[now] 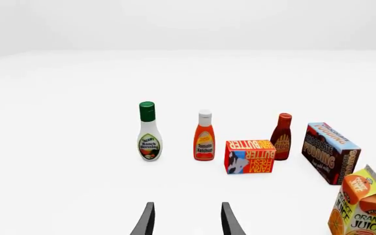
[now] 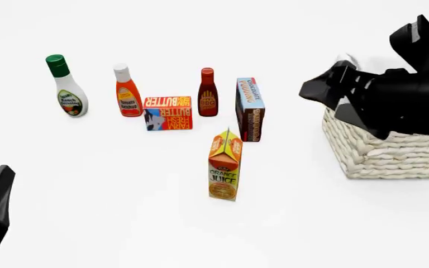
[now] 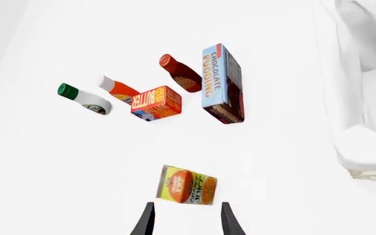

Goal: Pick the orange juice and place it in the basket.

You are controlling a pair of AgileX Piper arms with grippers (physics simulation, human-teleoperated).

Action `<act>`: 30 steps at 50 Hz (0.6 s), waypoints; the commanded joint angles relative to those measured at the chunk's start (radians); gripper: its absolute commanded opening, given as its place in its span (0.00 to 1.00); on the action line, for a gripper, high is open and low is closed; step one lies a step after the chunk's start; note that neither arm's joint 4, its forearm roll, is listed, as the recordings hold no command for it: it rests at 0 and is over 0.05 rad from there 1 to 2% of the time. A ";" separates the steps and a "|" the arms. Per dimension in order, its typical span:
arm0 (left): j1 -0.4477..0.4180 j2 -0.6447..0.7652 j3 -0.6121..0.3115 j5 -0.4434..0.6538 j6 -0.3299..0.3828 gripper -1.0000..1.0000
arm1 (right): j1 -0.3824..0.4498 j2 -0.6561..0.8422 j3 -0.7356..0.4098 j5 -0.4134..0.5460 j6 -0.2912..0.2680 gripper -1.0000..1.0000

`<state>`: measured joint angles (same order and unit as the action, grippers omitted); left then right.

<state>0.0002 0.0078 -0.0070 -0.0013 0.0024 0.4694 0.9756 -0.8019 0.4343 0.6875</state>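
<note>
The approach is judged to be in hand: the right gripper, jaws apart and empty, is held above and to the right of the orange juice, which stands upright near the middle of the table, well apart from the basket at the right edge. A descent and closure on the carton is called for next. The left gripper is likewise parted and empty. Counted: one juice carton, one basket, three bottles, one butter box, one pudding box.

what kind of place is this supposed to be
Most likely a simulated tabletop test scene, not a real room: a plain white surface and blank backdrop, groceries like the orange juice and ranch dressing, plus a wicker basket.
</note>
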 commanded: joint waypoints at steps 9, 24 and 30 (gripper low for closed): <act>0.000 0.000 0.000 0.000 0.000 1.00 | 0.051 0.143 -0.162 0.133 0.061 1.00; 0.000 0.000 0.000 0.000 0.000 1.00 | 0.077 0.206 -0.259 0.248 0.095 1.00; 0.000 0.000 0.000 0.000 0.000 1.00 | 0.087 0.233 -0.302 0.292 0.112 1.00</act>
<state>0.0002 0.0078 -0.0070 -0.0013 0.0025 0.5352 1.1674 -1.0457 0.6645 0.7682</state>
